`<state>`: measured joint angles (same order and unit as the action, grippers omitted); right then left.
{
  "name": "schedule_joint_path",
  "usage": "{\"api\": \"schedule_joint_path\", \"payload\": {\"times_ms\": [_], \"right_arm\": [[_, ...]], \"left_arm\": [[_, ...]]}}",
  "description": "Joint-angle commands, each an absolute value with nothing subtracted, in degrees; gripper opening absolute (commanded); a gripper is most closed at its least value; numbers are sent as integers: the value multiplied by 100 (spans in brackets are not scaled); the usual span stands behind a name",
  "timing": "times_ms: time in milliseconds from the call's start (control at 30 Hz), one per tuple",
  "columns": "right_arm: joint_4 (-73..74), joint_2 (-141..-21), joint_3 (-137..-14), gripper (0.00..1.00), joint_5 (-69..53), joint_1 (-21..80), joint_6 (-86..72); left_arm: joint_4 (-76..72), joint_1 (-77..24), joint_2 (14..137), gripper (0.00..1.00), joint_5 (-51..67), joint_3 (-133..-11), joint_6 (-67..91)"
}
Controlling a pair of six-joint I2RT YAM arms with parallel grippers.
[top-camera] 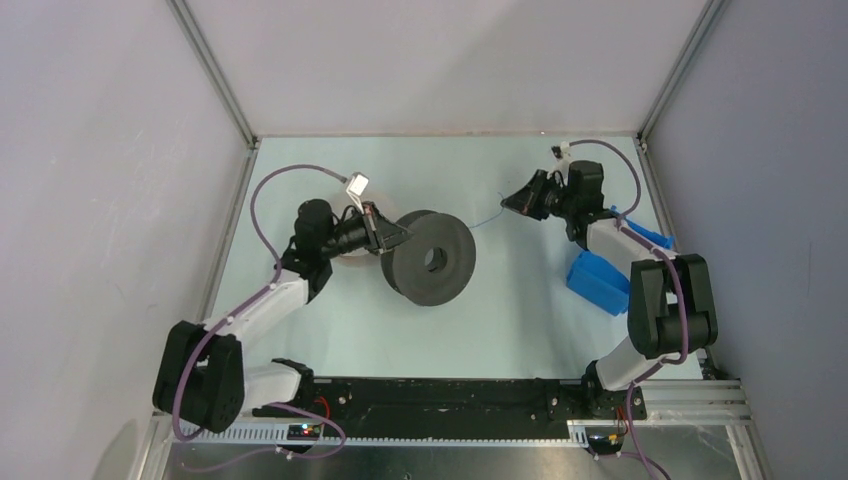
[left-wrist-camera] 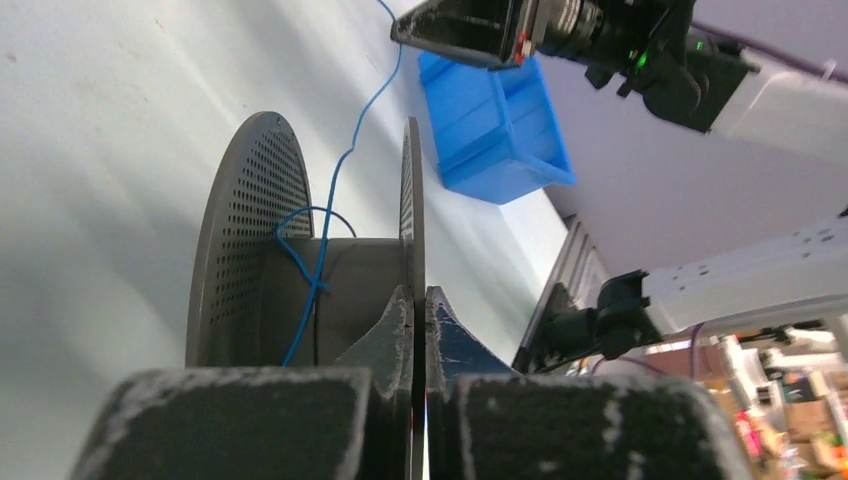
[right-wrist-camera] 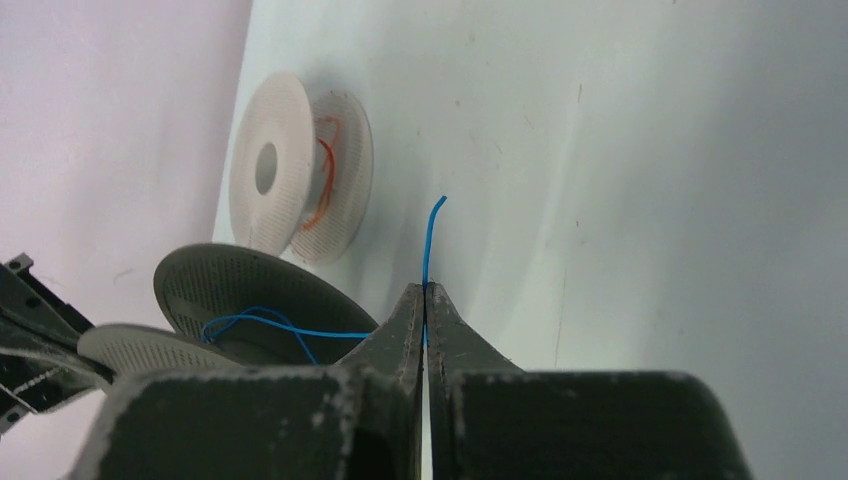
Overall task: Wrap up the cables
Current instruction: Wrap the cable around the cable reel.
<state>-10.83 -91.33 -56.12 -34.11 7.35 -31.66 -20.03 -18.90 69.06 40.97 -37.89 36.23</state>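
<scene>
I see the pale table [top-camera: 520, 320] filling the enclosure, with both arms reaching out over it from the near edge; the left arm [top-camera: 265, 300] angles in toward the middle, and the right arm [top-camera: 655, 300] folds up along the right side and points back toward the centre; the dark grey spool [top-camera: 450, 270] is held up over the middle of the table, its perforated flanges closer to flat than upright; a blue bin [top-camera: 598, 282] sits just beside the right arm, partly hidden under it; a white spool [right-wrist-camera: 290, 150] lies flat on its flange to the left of the dark one, mostly covered by the left arm in the top view; my left fingers [left-wrist-camera: 395, 330] are closed tight on the thin edge of one flange of the dark grey spool, which runs between them; my right fingers [right-wrist-camera: 405, 320] are pinched fully together on the blue cable [right-wrist-camera: 428, 240], with a short free end poking out past the tips; from that grip the blue cable crosses the gap above the table to the dark grey spool, where a few loose loops lie crossed on the hub between the flanges; the reddish cable [right-wrist-camera: 327, 165] is wound on the white spool's hub, well apart from either pair of fingers.
</scene>
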Motion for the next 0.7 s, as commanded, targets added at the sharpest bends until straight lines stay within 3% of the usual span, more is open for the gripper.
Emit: {"api": "schedule_joint_path", "payload": {"times_ms": [0, 333, 667], "right_arm": [[-1280, -8821, -5309, 0, -3416, 858, -2969], [-1285, -7904, -4338, 0, -2677, 1078, -2548], [-516, -6739, -3486, 0, -1517, 1757, -2000]], "left_arm": [[-3556, -1759, 7122, 0, 4268, -3588, 4722], [-4984, -1484, 7662, 0, 3741, -2952, 5921], [-5458, -1474, 8017, 0, 3414, -2802, 5983]]}}
